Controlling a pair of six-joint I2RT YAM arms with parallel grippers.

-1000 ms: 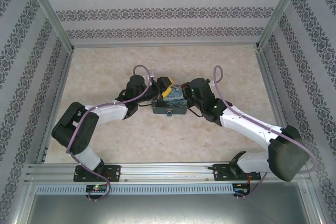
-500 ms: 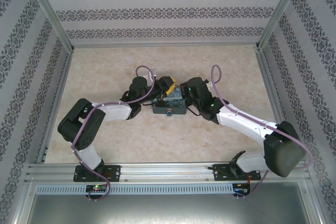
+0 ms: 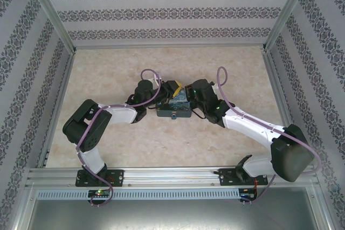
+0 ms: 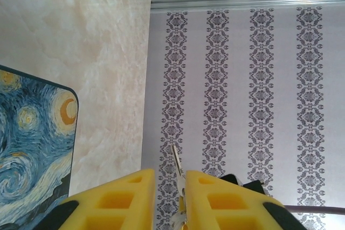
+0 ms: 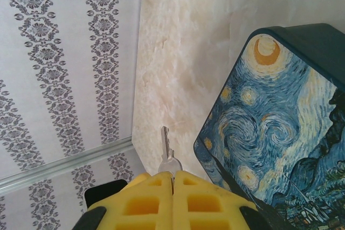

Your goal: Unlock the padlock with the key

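Observation:
The blue painted box (image 3: 173, 110) stands mid-table, and the tiny padlock (image 3: 174, 116) hangs on its front wall. Both grippers meet just above the box's far edge. My right gripper (image 5: 172, 173) (image 3: 186, 92) is shut on the bow of a silvery key (image 5: 167, 149), whose blade sticks out past the fingertips. My left gripper (image 4: 170, 173) (image 3: 174, 85) has its yellow fingers (image 4: 124, 197) a narrow gap apart. A key blade (image 4: 176, 162) stands edge-on in that gap, against the right-hand finger, with space on its other side. I cannot tell if it is the same key.
The box lid (image 5: 275, 117) (image 4: 27, 149) lies beside both grippers. Patterned walls (image 3: 172, 12) and metal rails (image 3: 54, 30) close in the beige table (image 3: 108, 68) on three sides, with free room left, right and in front of the box.
My left arm has reached further right to meet the right gripper, and its jaws have narrowed. The right gripper has shifted slightly left and stayed shut on the key.

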